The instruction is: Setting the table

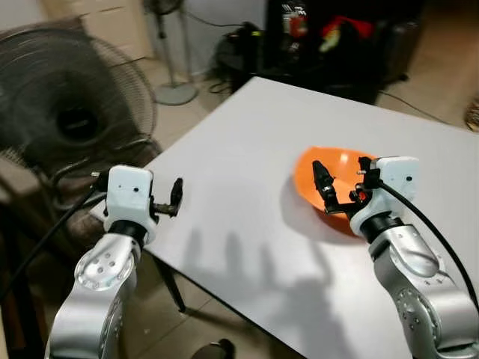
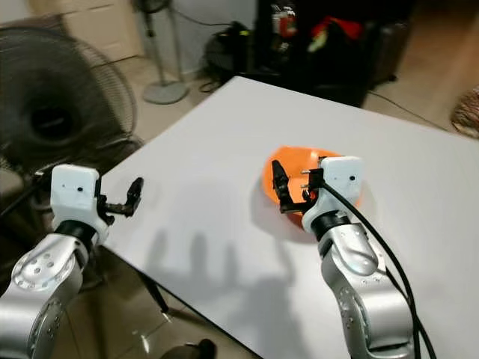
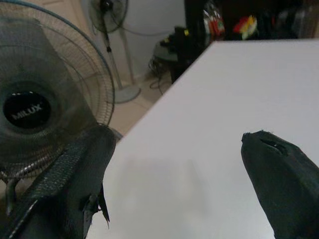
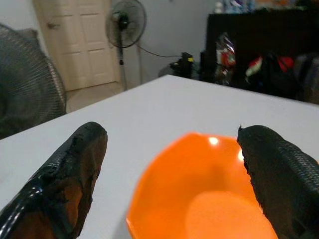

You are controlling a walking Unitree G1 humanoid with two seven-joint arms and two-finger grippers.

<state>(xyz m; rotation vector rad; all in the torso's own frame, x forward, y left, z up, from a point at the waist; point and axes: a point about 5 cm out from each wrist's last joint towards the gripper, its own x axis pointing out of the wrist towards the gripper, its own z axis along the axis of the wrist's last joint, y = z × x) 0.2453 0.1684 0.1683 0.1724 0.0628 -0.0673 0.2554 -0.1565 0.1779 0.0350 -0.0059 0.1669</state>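
An orange bowl (image 1: 305, 182) sits on the white table (image 1: 239, 142), right of centre. My right gripper (image 1: 342, 178) hovers just over the bowl's near side, open. In the right wrist view its two black fingers (image 4: 75, 169) stand wide apart with the bowl (image 4: 209, 199) between and below them. I cannot tell whether they touch it. My left gripper (image 1: 174, 197) is at the table's left edge, open and holding nothing, and its fingers (image 3: 279, 174) are spread above bare tabletop.
A large floor fan (image 1: 67, 112) stands close beside the table's left edge, next to my left arm. A second standing fan (image 1: 175, 91) and dark furniture with clutter (image 1: 329, 37) lie beyond the table's far corner. The table's near edge runs diagonally between the two arms.
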